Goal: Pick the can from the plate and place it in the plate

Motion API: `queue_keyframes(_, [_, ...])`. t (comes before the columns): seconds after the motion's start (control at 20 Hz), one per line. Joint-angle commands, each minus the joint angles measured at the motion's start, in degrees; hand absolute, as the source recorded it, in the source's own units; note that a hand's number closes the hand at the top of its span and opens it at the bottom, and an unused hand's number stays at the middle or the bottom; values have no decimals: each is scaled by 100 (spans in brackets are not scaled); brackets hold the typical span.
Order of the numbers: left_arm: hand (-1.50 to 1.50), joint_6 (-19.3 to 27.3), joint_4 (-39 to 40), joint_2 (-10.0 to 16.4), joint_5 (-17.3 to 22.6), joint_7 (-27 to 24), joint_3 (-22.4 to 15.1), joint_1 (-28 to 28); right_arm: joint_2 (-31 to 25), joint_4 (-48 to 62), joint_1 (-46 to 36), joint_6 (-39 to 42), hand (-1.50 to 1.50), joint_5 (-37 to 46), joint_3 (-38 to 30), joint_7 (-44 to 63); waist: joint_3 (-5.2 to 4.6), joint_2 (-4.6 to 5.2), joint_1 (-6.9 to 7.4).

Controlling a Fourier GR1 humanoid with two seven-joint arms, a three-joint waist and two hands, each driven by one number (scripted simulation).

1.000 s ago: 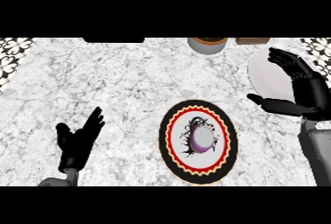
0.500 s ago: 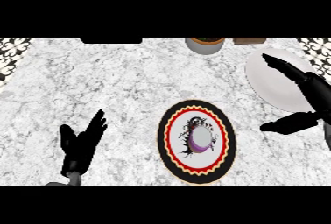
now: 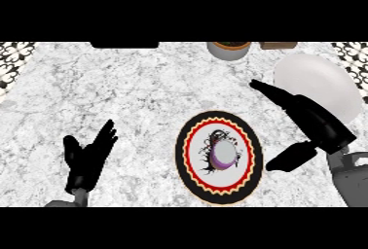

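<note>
left hand (image 3: 84, 168): low at the left, open, fingers straight and pointing up, holding nothing, above the table (image 3: 137, 97).
patterned plate (image 3: 188, 154): near centre, flat on the table, black rim with a red and yellow zigzag ring.
can (image 3: 224, 154): standing upright in the middle of the patterned plate, silver with a purple edge, no hand on it.
right hand (image 3: 322, 125): just right of the patterned plate, released, fingers straight and pointing up-left, thumb spread down near the plate's right rim, nothing in it.
white plate (image 3: 316, 78): far right, its lower edge partly behind the right hand.
bowl (image 3: 230, 50): at the far edge, cut off at the top.
</note>
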Motion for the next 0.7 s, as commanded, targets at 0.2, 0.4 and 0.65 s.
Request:
queue_keyframes(0.2, [0,52,-125,-251,-285,189,-55,39,804,-242,120,62,-150,1164,608,859,4,9,7])
queue_keyframes(0.4, [0,-126,-165,-107,-228,260,164,76,1126,451,-278,468,-150,1183,526,962,5,15,33])
queue_keyframes(0.65, [0,-304,-229,-194,-282,324,341,58,1278,-510,451,907,-150,1322,428,1228,5,8,-4])
